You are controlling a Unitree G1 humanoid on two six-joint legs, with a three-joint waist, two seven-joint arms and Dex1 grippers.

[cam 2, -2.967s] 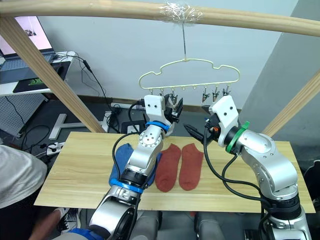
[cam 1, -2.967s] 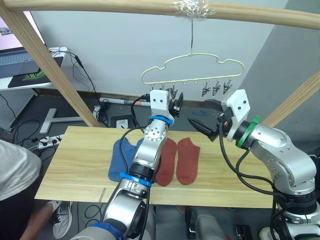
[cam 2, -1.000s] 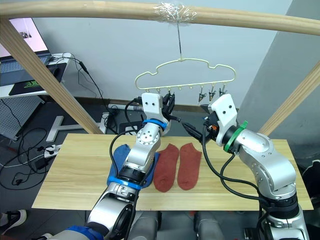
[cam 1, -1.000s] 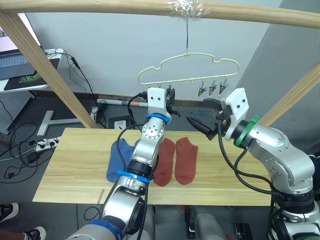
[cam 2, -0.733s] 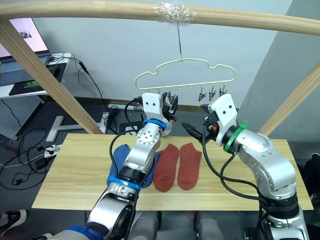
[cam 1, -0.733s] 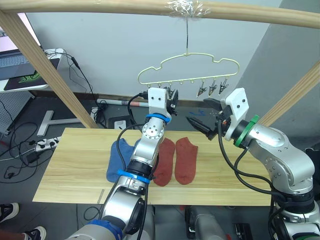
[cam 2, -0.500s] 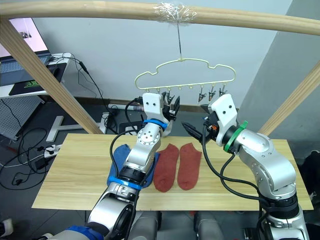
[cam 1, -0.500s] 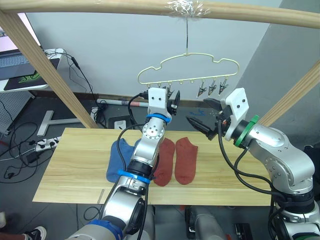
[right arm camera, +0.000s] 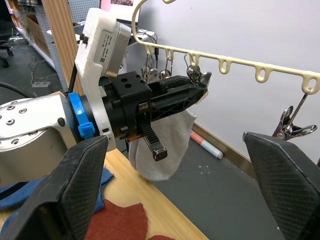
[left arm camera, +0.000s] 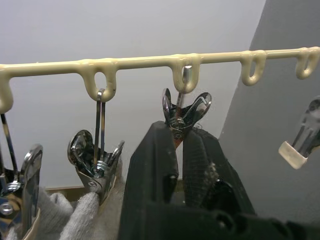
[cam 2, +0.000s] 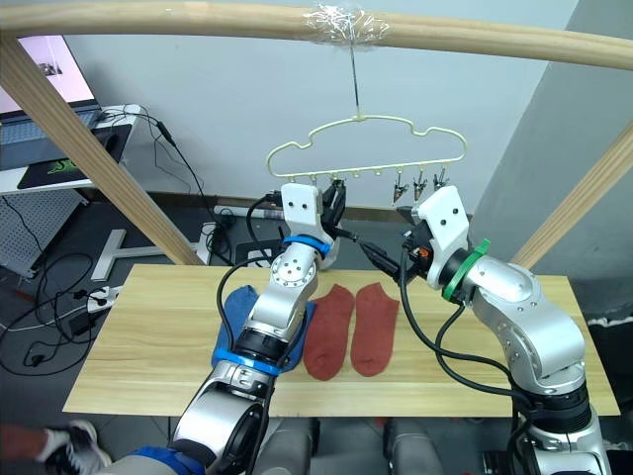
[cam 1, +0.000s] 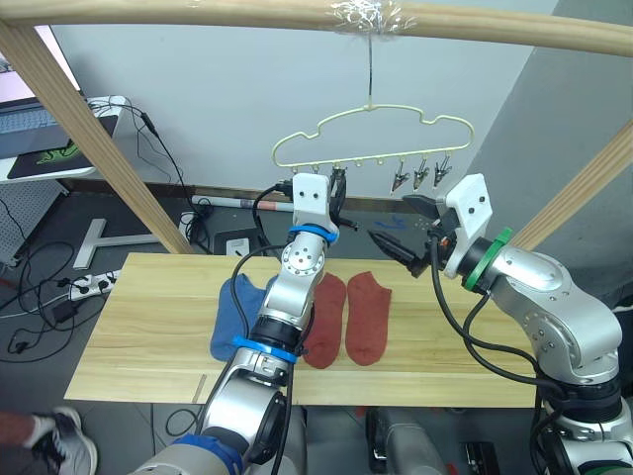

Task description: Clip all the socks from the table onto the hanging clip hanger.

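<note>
The pale-yellow clip hanger (cam 1: 371, 139) hangs by its hook from the wooden beam. My left gripper (cam 1: 339, 194) is raised to its row of clips and is shut on the third clip from the left (left arm camera: 182, 111). A light grey sock (right arm camera: 167, 150) hangs from the clip beside it (left arm camera: 95, 167). On the table (cam 1: 148, 327) lie two blue socks (cam 1: 232, 315) and two rust red socks (cam 1: 324, 319) (cam 1: 368, 317), partly behind my left arm. My right gripper (cam 1: 391, 220) hovers open to the right of the left one, above the red socks, holding nothing.
Three bare clips (cam 1: 420, 176) hang at the hanger's right end. A thick wooden beam (cam 1: 247, 12) spans the top, with slanted posts at left (cam 1: 89, 129) and right (cam 1: 584, 183). A desk (cam 1: 40, 139) and floor cables lie beyond the table. A person's shoe (cam 1: 59, 445) shows at lower left.
Half a second ago the left gripper's fingers stood spread at the clips; now they are closed on one clip. The right arm has not moved. A shoe has moved at lower left.
</note>
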